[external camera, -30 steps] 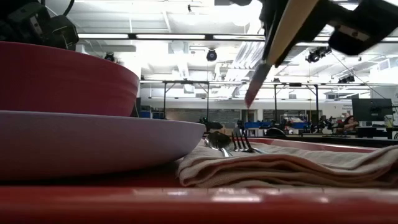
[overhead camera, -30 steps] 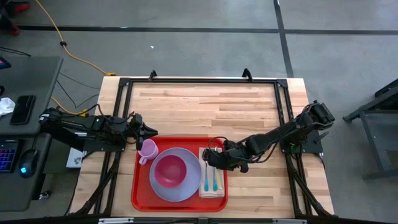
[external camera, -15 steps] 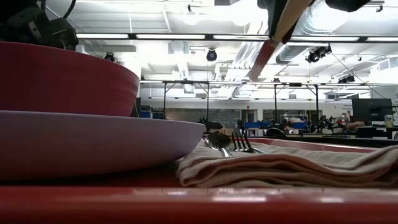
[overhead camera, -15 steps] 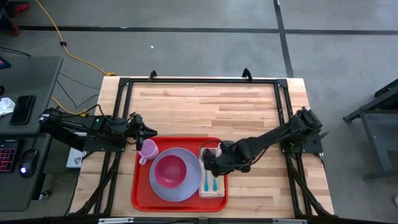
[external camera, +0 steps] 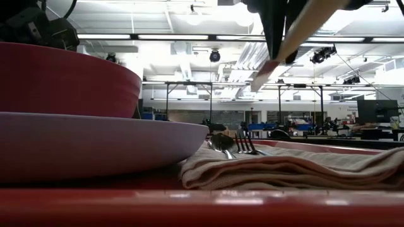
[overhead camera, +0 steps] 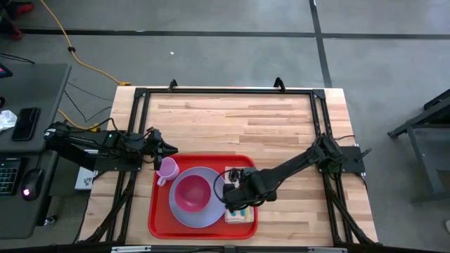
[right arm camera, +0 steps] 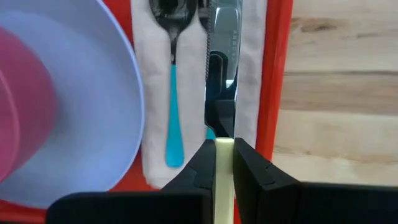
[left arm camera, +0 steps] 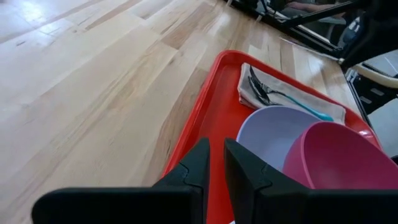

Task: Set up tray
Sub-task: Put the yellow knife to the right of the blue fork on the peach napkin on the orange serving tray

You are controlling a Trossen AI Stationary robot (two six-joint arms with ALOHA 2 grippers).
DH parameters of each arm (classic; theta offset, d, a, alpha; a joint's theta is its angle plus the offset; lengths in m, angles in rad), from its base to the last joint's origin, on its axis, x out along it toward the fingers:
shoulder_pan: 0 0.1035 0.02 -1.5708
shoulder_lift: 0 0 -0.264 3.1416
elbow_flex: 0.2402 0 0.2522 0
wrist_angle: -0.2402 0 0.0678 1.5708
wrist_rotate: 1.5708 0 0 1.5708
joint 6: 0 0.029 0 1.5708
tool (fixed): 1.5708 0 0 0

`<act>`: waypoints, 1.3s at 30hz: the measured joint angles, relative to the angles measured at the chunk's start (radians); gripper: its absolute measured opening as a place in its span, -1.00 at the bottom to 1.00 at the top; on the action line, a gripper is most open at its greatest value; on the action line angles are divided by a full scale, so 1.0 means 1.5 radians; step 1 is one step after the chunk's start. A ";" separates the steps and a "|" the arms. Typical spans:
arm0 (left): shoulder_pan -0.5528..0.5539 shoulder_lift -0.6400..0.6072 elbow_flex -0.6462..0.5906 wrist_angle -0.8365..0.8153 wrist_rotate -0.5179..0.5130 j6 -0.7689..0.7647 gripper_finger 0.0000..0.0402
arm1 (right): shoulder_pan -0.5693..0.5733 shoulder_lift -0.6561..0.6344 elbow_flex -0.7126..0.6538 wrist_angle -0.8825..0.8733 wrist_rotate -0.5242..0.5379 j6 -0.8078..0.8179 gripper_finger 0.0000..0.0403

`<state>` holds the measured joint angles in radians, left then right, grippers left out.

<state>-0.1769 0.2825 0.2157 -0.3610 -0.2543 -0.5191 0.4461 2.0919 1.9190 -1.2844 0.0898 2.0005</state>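
The red tray (overhead camera: pixel 158 214) lies at the table's near edge. On it sit a lavender plate (overhead camera: pixel 181 211) bearing a pink bowl (overhead camera: pixel 191 193), a pink cup (overhead camera: pixel 167 169), and a beige napkin (right arm camera: pixel 146 93) on the tray's right side. A teal-handled spoon (right arm camera: pixel 172 93) and a fork (external camera: pixel 247 146) lie on the napkin. My right gripper (overhead camera: pixel 234 195) hovers above the napkin, shut on a knife (right arm camera: pixel 224 43). My left gripper (overhead camera: pixel 167 149) waits, partly open, at the tray's far left corner, next to the cup. My right gripper pinches the knife's pale yellow handle (right arm camera: pixel 224 152) between its two fingers, coming from nearly straight above. The handle lies along the fingers and the serrated blade (right arm camera: pixel 222 50) runs on past the fingertips. The knife is lifted clear above the napkin, its blade (external camera: pixel 268 66) tilted downward.
Bare wood table (overhead camera: pixel 232 119) stretches beyond the tray to the far edge, framed by a black rail (overhead camera: pixel 225 91). A strip of table (right arm camera: pixel 342 93) lies free to the tray's right. A desk with a phone and keyboard stands off the table's left.
My right gripper has turned with the knife above the napkin, shifting only a little. The knife has stayed lifted, its tilt changing along the way.
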 joint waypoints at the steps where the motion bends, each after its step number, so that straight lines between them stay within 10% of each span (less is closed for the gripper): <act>1: 0.000 0.000 0.000 0.001 0.000 0.005 -0.61 | 0.000 0.003 -0.003 0.001 0.006 -0.002 -0.93; 39: 0.000 0.000 0.000 0.043 0.020 0.029 -0.61 | -0.027 0.004 -0.257 0.255 -0.014 -0.013 -0.89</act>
<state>-0.1768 0.2825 0.2157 -0.2960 -0.2246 -0.4763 0.4053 2.0979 1.5333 -0.9017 0.0692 1.9812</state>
